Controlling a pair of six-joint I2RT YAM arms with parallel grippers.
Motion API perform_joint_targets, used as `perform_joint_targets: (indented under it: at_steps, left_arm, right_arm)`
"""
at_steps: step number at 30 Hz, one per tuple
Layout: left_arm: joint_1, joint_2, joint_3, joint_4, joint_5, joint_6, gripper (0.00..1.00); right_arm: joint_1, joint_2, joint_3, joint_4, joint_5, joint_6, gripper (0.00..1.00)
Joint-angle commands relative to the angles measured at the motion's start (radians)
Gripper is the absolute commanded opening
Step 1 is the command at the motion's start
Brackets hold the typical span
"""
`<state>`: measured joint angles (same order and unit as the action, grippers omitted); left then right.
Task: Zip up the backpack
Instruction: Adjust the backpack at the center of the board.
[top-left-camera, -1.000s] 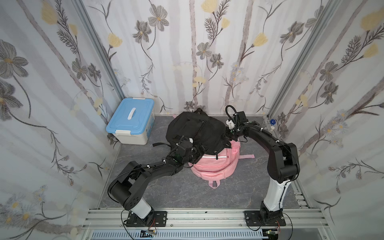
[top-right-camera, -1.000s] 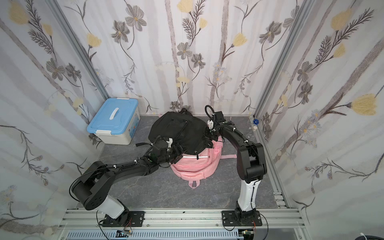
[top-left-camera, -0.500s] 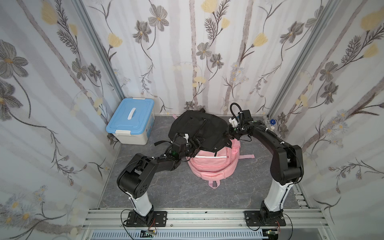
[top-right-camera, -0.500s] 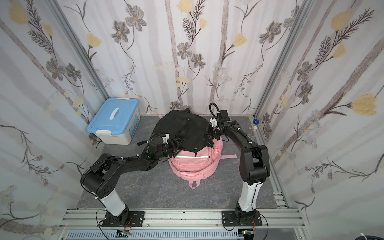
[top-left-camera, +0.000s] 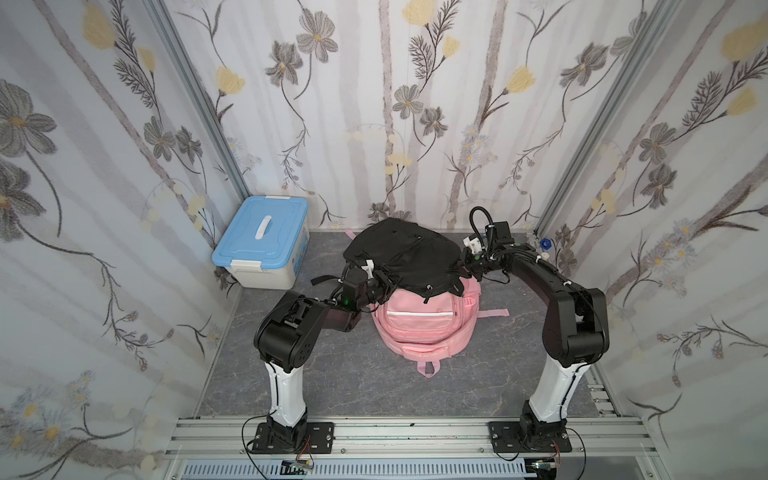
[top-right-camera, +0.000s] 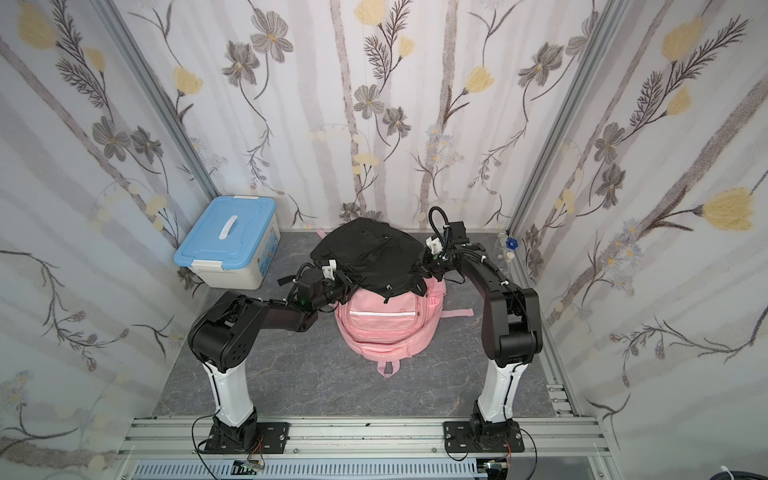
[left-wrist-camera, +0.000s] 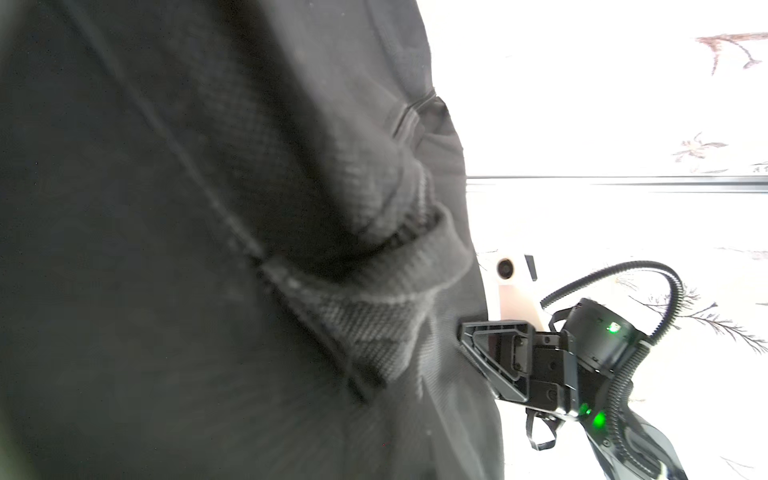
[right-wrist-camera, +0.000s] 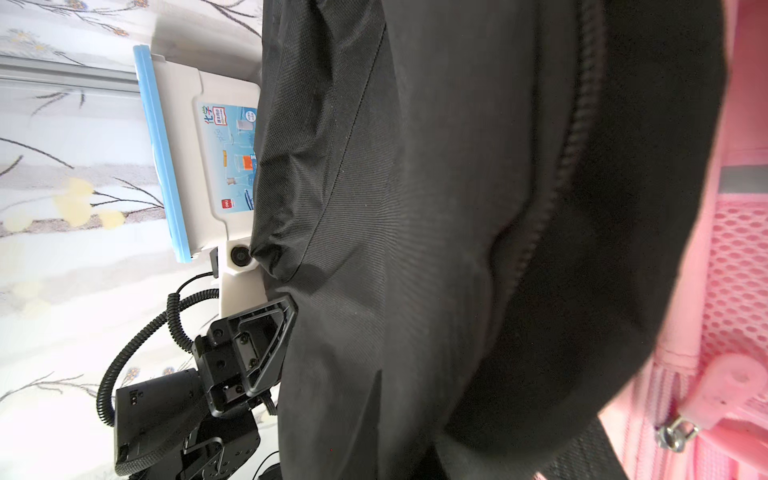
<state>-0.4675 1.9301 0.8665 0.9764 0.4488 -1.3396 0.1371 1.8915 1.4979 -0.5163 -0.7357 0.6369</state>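
A black backpack (top-left-camera: 405, 257) (top-right-camera: 370, 253) lies draped over the top of a pink backpack (top-left-camera: 419, 328) on the grey floor. My left gripper (top-left-camera: 385, 283) (top-right-camera: 347, 281) sits at the black backpack's near left edge; in the right wrist view, the left gripper (right-wrist-camera: 286, 316) has its jaws closed on the fabric. My right gripper (top-left-camera: 463, 266) (left-wrist-camera: 467, 345) is shut on the right edge of the black backpack. A zipper track (right-wrist-camera: 573, 145) curves along the black fabric. Its slider is not visible.
A white box with a blue lid (top-left-camera: 262, 245) stands at the back left by the wall. A small blue-capped bottle (top-left-camera: 545, 243) stands in the back right corner. Flowered walls close in three sides. A pink strap (top-left-camera: 494, 312) lies on the floor.
My left arm has moved further in, away from its base, and its gripper has gone from open to closed on the black backpack's left edge. The right gripper kept its hold.
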Motion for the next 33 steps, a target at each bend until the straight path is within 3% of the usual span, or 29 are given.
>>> perform_joint_targets:
  at_steps: [1,3,7,8,11,16,21,24,33]
  left_arm:
    - [0.002,-0.002,0.014,0.102,0.021,-0.023,0.04]
    - [0.003,-0.012,0.008,0.103,0.013,-0.017,0.00]
    - [-0.002,-0.037,0.003,0.078,0.008,0.006,0.00]
    - [-0.005,-0.045,0.003,0.068,0.003,0.013,0.00]
    - [-0.015,-0.062,0.000,0.041,-0.007,0.029,0.00]
    - [-0.031,-0.092,0.016,-0.041,-0.019,0.062,0.00]
    - [-0.043,-0.122,0.029,-0.121,-0.034,0.089,0.00]
    - [-0.046,-0.139,0.029,-0.146,-0.041,0.101,0.00]
    - [-0.049,-0.137,0.035,-0.177,-0.044,0.102,0.00]
  right_arm:
    - [-0.002,-0.001,-0.012,0.032,-0.087,0.026,0.00]
    - [-0.004,-0.008,-0.016,0.031,-0.076,0.018,0.00]
    - [0.002,-0.056,-0.011,-0.043,0.038,-0.061,0.56]
    - [0.004,-0.074,-0.011,-0.061,0.075,-0.080,0.63]
    - [0.015,-0.151,-0.044,-0.070,0.162,-0.127,0.71]
    - [0.080,-0.334,-0.159,-0.012,0.294,-0.203,0.72]
    - [0.181,-0.393,-0.275,0.094,0.170,-0.205,0.48]
    - [0.196,-0.412,-0.335,0.156,0.124,-0.186,0.42]
    - [0.197,-0.413,-0.343,0.140,0.068,-0.178,0.41]
